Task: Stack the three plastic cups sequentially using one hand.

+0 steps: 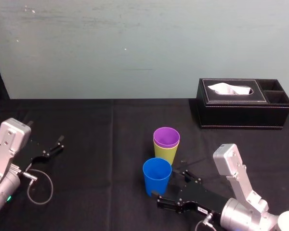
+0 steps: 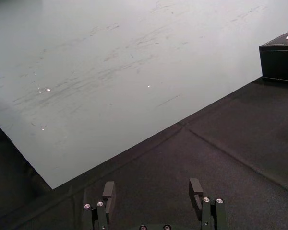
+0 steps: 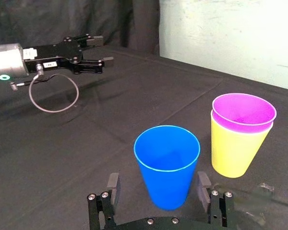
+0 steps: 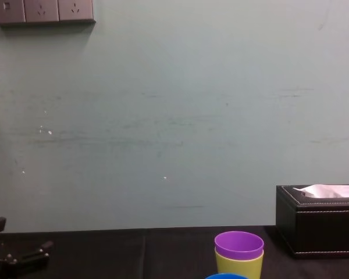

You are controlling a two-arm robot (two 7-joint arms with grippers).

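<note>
A purple cup (image 1: 166,136) sits nested inside a yellow-green cup (image 1: 166,153) near the table's middle; the pair also appears as purple cup (image 3: 243,110) in yellow-green cup (image 3: 235,151). Just in front stands a blue cup (image 1: 157,175), upright and alone. My right gripper (image 1: 170,186) reaches in from the lower right and is open. In the right wrist view the blue cup (image 3: 167,163) stands between the right gripper's (image 3: 158,186) fingers with a small gap on each side. My left gripper (image 1: 53,147) rests open at the far left, holding nothing.
A black leather tissue box (image 1: 241,103) stands at the back right, well behind the cups. A loose cable loop (image 1: 41,185) lies by the left arm. The black cloth table ends at the pale wall (image 4: 174,116) behind.
</note>
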